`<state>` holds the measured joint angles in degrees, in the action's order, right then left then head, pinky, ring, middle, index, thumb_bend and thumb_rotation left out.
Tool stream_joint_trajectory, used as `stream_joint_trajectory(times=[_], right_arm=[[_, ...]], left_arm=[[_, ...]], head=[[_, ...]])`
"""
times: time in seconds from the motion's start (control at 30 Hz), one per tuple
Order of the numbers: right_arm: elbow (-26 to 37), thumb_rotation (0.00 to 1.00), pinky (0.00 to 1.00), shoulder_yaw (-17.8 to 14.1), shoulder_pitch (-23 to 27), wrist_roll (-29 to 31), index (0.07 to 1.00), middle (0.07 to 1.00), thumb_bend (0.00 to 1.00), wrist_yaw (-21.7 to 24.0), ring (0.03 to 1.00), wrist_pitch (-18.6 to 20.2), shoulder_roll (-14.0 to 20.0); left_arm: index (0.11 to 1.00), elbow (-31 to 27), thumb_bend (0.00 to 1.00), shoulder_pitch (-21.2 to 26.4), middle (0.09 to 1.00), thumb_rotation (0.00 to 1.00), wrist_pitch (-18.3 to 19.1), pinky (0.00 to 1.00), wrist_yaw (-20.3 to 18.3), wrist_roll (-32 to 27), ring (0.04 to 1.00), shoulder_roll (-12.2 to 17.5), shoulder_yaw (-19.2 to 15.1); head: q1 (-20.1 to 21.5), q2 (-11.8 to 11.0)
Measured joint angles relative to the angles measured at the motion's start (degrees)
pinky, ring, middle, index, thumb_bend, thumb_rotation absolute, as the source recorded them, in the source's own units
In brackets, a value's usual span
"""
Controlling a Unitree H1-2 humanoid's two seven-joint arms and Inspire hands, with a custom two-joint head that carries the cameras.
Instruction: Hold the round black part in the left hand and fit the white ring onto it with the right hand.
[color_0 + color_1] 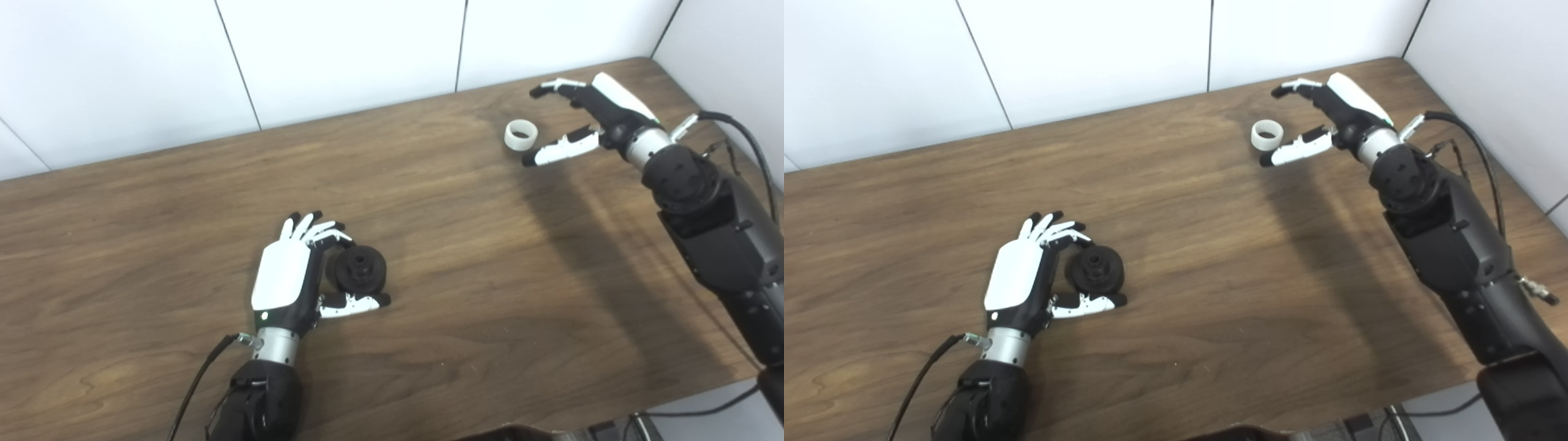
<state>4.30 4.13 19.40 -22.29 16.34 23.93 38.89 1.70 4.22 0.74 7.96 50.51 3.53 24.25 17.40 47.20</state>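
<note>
The round black part (360, 268) lies on the wooden table (465, 257), left of the middle. My left hand (294, 275) rests beside it on the left, open, with its curled fingers (331, 234) at the part's far edge and its thumb (355, 303) stretched along the near edge. The white ring (521, 133) sits flat on the table at the far right. My right hand (588, 116) hovers just to the right of it, open. The ring lies at the mouth of the gap between that hand's fingers (554, 87) and thumb (560, 147), untouched.
White wall panels (343, 55) close off the table's far edge and its right corner. The right forearm (716, 226) runs along the table's right edge, with a black cable (741, 131) looping off the wrist. Another cable (202, 373) trails from the left wrist.
</note>
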Motion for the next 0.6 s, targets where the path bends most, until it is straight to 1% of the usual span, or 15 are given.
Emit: stream_joint_trajectory(times=[0.1,0.27,0.37,0.43,0.6], right_arm=[[-1.88,0.27,0.88,1.58,1.24,-1.94,0.802,0.932,0.87,0.50,0.945,-0.17,0.72],[-5.31,0.26,0.88,3.01,3.22,-4.45,0.803,0.926,0.87,0.81,0.948,-0.76,0.93],[-7.15,0.27,0.90,3.76,3.97,-5.65,0.805,0.928,0.87,0.90,0.953,-1.86,0.92],[-8.00,0.29,0.90,4.32,4.34,-6.30,0.807,0.930,0.87,0.92,0.956,-2.05,0.92],[-11.02,0.29,0.91,5.44,5.93,-7.81,0.809,0.932,0.86,0.92,0.958,-2.35,0.75]], left_arm=[[0.485,-0.09,0.52,-0.08,0.790,0.06,-0.01,1.00,0.00,0.00,0.918,0.08,0.02],[0.485,-0.15,0.52,-0.18,0.790,0.06,-0.01,1.00,0.02,0.00,0.918,0.08,0.01],[0.485,-0.21,0.52,-0.20,0.789,0.06,-0.03,1.00,0.02,-0.01,0.916,0.07,0.02],[0.485,-0.22,0.52,-0.23,0.789,0.06,-0.04,1.00,0.02,-0.01,0.917,0.08,0.01],[0.485,-0.26,0.52,-0.32,0.789,0.06,-0.06,1.00,0.03,0.00,0.918,0.09,0.00]], head=[[0.00,-0.09],[0.00,-0.09],[0.09,-0.26],[0.26,-0.44],[0.44,-0.61]])
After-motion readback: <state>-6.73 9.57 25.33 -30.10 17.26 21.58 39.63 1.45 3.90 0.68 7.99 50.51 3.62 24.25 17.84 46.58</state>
